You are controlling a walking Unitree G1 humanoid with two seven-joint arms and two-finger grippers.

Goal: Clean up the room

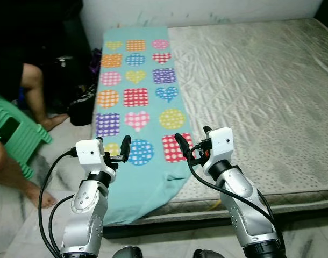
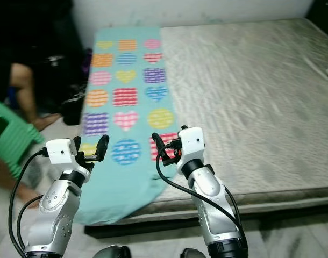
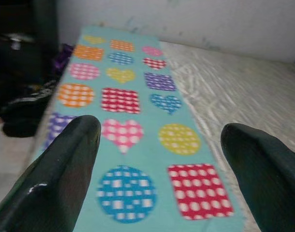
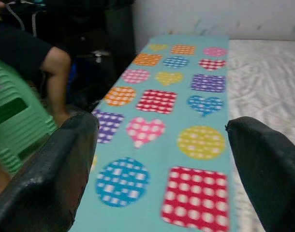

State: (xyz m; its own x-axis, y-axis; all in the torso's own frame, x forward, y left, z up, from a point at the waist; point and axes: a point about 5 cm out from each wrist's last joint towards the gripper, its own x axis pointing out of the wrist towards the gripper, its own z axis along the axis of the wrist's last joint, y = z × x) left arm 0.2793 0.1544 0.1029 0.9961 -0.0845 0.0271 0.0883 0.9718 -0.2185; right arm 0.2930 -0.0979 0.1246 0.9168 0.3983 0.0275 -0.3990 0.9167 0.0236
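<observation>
A teal blanket [image 1: 136, 102] printed with colourful hearts, circles and squares lies along the left side of the grey mattress [image 1: 261, 91]. Its near end hangs over the mattress's front edge. My left gripper [image 1: 114, 149] is raised over the blanket's near left corner, open and holding nothing. My right gripper [image 1: 193, 137] hovers open over the blanket's near right edge by the red square. In the left wrist view the open gripper [image 3: 157, 159] frames the patterned cloth [image 3: 133, 101]. The right wrist view has the open gripper [image 4: 162, 159] over the same blanket [image 4: 171, 106].
A person [image 1: 19, 91] sits at the left on a green plastic stool [image 1: 19, 137], bare feet on the tiled floor. A black bag [image 1: 80, 110] lies on the floor beside the bed. A white wall runs behind the mattress.
</observation>
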